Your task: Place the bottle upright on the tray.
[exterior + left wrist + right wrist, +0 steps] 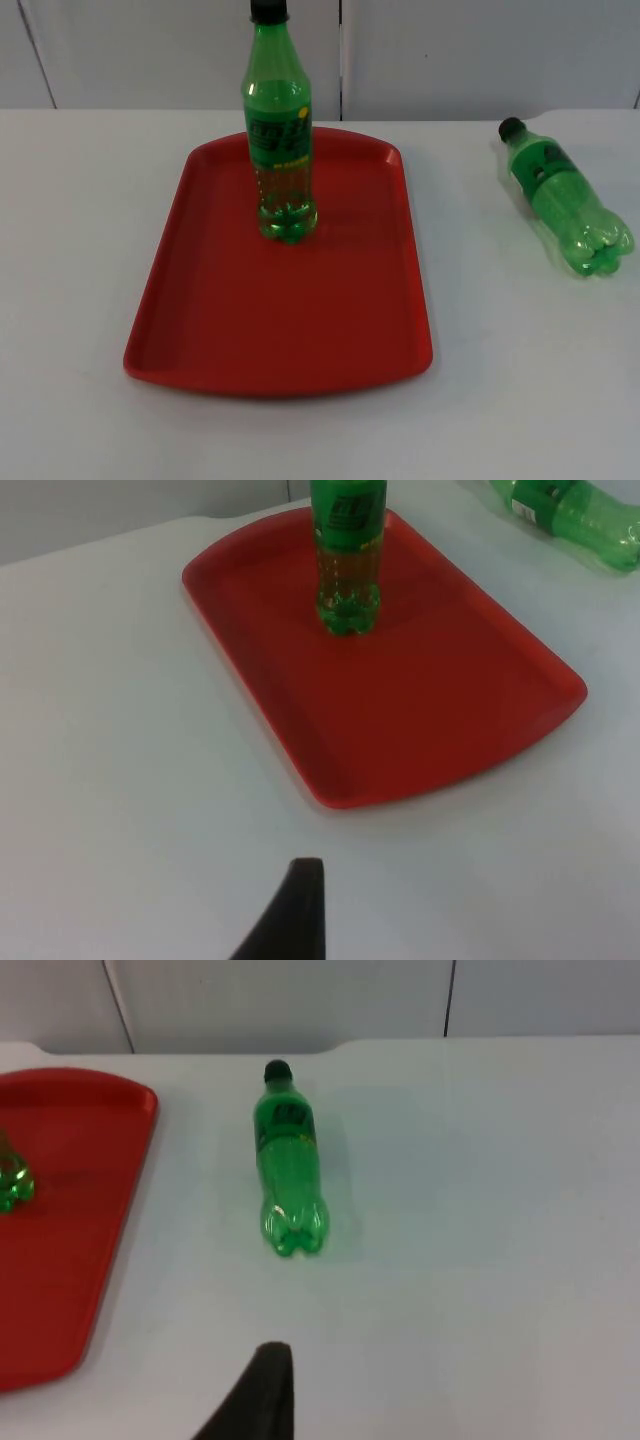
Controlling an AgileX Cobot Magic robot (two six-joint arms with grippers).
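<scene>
A green bottle with a black cap stands upright on the red tray, near the tray's far edge. The left wrist view has the same bottle and tray. A second green bottle lies on its side on the white table, right of the tray, cap toward the wall. The right wrist view looks along this lying bottle from its base end. My left gripper waits over bare table short of the tray. My right gripper hangs well short of the lying bottle. Neither touches anything.
The white table ends at the grey partition wall just behind the tray. Bare table lies left of the tray, in front of it, and between the tray's right rim and the lying bottle.
</scene>
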